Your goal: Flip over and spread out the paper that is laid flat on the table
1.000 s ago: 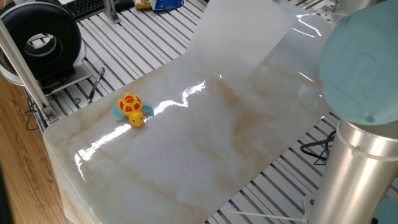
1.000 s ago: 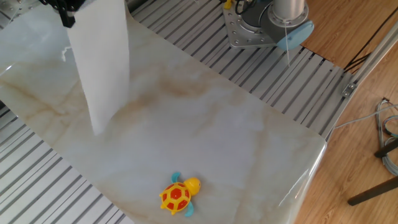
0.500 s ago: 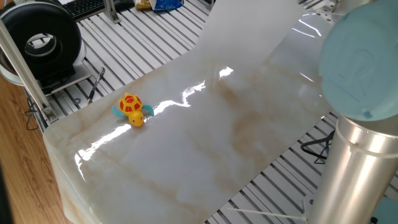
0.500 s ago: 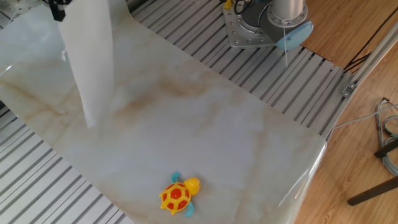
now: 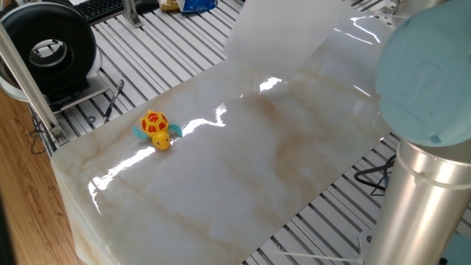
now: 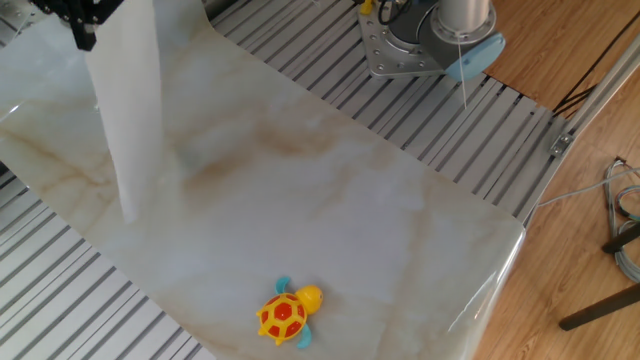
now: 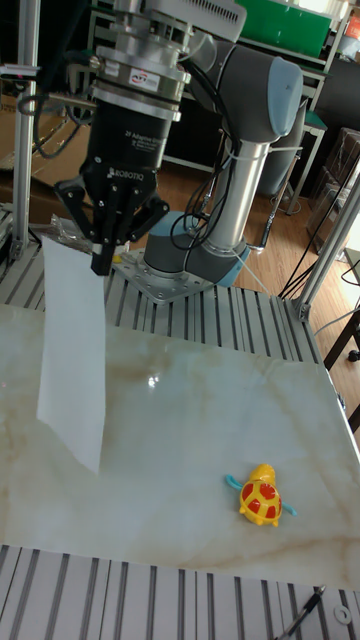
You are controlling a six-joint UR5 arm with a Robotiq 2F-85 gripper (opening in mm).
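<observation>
Nearest the tall fixed camera sits the toy turtle (image 7: 262, 497), parked on the marble desk (image 7: 200, 430) well off to the side of the action, so it shouldn't matter for the flip. Farther back, the paper (image 7: 72, 350) isn't lying flat right now: it hangs from the pincer like a curtain, long axis running roughly up and down. Its bottom corner looks close to the desk surface, but whether it actually touches is hard to call. The pincer (image 7: 103, 258) sits directly above the sheet, clamped shut on the paper's top edge, so the whole sheet dangles straight below it. That's the relation the next move probably hinges on: with the free end lowest, the arm would likely have to lower and drag sideways so the sheet lays out with its other face up. In the other fixed view the paper (image 6: 125, 110) hangs over the desk's far end, well apart from the turtle.
</observation>
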